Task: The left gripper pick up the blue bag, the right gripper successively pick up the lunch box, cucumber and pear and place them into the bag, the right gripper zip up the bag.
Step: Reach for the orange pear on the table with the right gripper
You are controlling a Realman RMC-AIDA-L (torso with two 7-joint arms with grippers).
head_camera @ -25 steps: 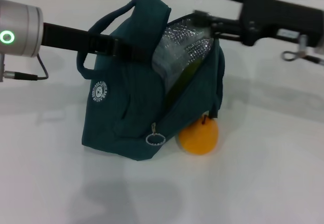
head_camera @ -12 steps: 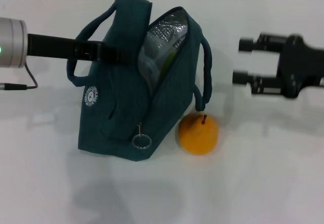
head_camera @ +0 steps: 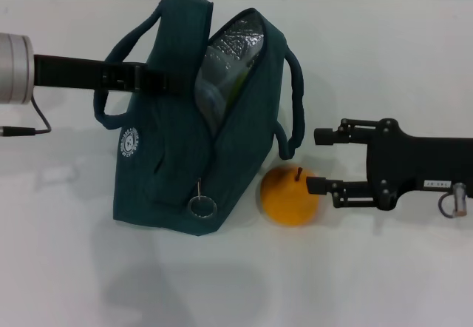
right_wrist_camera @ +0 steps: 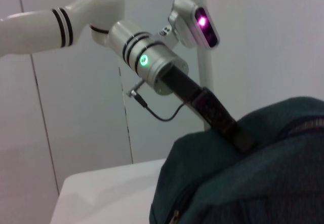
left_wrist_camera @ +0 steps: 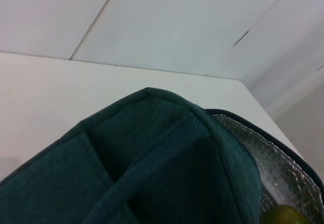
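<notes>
Pear stage in hand; the left gripper (head_camera: 159, 81) stands clamped on the blue bag (head_camera: 185, 164), mouth open; the right gripper (head_camera: 319, 160), fingers apart, flanks the pear (head_camera: 289, 196) on the table (head_camera: 384, 268); next: close, lift.

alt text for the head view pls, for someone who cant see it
The right tool is open beside an orange-yellow pear on a white table. Left of the pear stands an unzipped blue bag with foil lining, the left tool gripping its side flap from the left.
</notes>
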